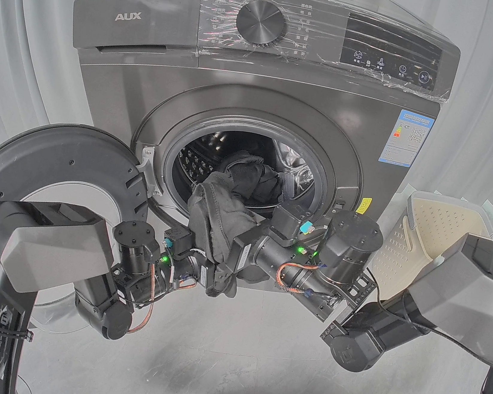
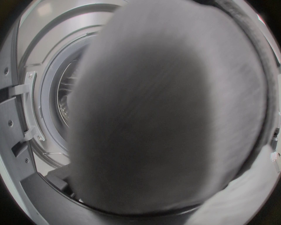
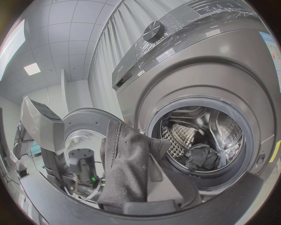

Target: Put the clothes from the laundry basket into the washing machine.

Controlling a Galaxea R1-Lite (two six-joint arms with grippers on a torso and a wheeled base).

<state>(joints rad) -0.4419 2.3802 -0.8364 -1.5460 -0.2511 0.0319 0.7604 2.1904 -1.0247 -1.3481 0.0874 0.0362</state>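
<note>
The grey washing machine stands with its door swung open to the left. Dark clothes lie inside the drum. A black garment hangs in front of the drum. My right gripper is just below the opening and is shut on this garment, which wraps one side of the gripper; a grey finger shows beside the cloth. My left gripper sits at the garment's lower end, buried under it. Grey cloth lies right over the left wrist camera.
The cream perforated laundry basket stands on the floor to the right of the machine, behind my right arm. The open door blocks the left side. Bare grey floor lies in front of the machine. Curtains hang behind.
</note>
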